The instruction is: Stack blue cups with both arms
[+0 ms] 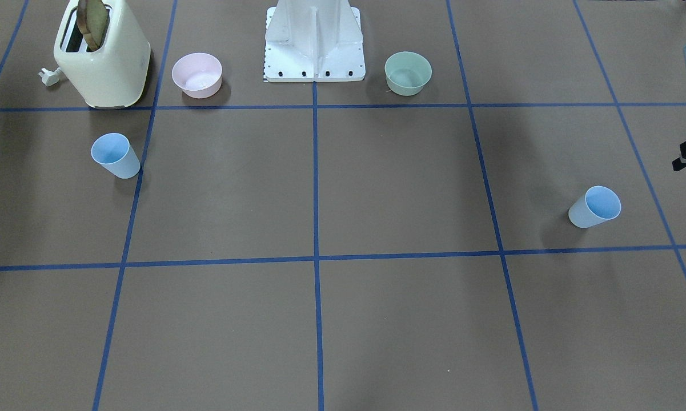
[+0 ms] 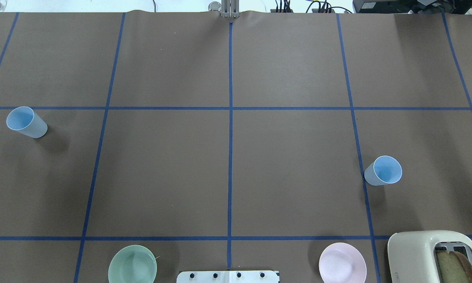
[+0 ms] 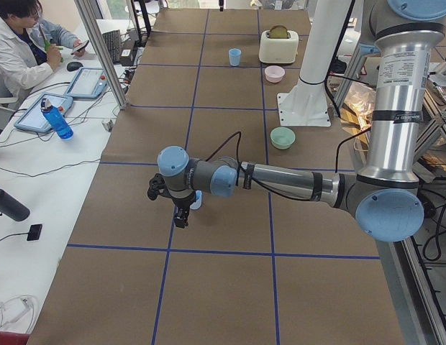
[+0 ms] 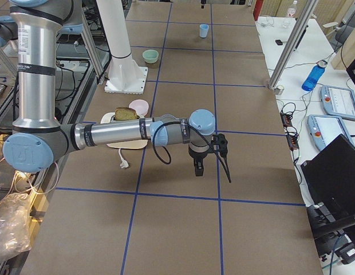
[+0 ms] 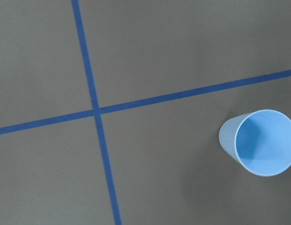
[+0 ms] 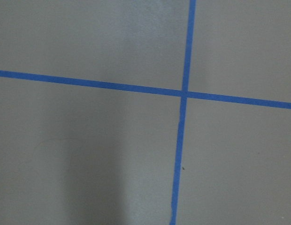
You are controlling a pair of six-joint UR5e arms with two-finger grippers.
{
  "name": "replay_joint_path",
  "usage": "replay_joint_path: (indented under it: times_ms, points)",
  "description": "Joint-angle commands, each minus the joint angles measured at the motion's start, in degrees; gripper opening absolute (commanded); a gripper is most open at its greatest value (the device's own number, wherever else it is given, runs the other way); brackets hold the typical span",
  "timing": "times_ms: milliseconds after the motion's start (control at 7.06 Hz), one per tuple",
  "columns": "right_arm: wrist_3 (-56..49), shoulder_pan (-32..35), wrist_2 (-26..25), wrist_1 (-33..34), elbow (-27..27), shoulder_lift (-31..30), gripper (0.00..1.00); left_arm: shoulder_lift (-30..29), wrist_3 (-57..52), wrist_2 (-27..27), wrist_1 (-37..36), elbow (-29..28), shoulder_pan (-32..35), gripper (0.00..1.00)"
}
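Observation:
Two pale-blue cups stand upright and far apart on the brown table. One cup (image 2: 25, 122) is on my left side and also shows in the front view (image 1: 595, 206) and the left wrist view (image 5: 259, 143). The other cup (image 2: 383, 171) is on my right side, near the toaster, and shows in the front view (image 1: 116, 155). My left gripper (image 3: 181, 219) hangs above the table close beside the left cup (image 3: 197, 201). My right gripper (image 4: 198, 168) hangs over bare table. Neither holds anything; I cannot tell whether either is open or shut.
A mint-green bowl (image 2: 132, 264) and a pink bowl (image 2: 342, 262) flank the white pedestal (image 1: 314, 45). A cream toaster (image 2: 436, 253) with bread stands at my near right. The right wrist view shows only a blue tape cross (image 6: 184, 93). An operator (image 3: 21, 43) sits beyond the table.

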State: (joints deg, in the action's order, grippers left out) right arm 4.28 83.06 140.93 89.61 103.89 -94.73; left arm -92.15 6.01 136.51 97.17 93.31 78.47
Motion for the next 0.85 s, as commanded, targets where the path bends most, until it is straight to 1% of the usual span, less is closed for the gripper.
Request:
replay_joint_path:
  times_ms: [0,142,283,425,566,708]
  points:
    - [3.44,-3.84,2.43,-4.93,1.93,-2.46,0.99,-1.0,8.55,-0.1,8.62,-3.82,-5.06,0.97]
    - [8.76,-6.65,0.07,-11.15,1.93,-3.96,0.99,-2.4,11.54,-0.1,9.0,-4.1,-6.47,0.97]
    - [12.99,-8.94,-0.3,-15.13,1.84,-4.5,0.99,-3.72,12.61,-0.1,8.83,-4.54,-7.18,0.97]
    - [13.91,-10.27,-0.22,-16.82,1.93,-4.85,0.99,-5.22,12.62,-0.1,8.92,-6.28,-7.28,0.96]
    - [13.92,-10.72,-0.13,-17.1,2.02,-5.03,0.99,-7.49,13.23,-0.1,8.92,-8.65,-7.37,0.95]
    - [13.92,-11.24,-0.13,-17.1,2.19,-5.03,0.99,-7.95,13.24,-0.1,9.01,-9.45,-8.24,0.94]
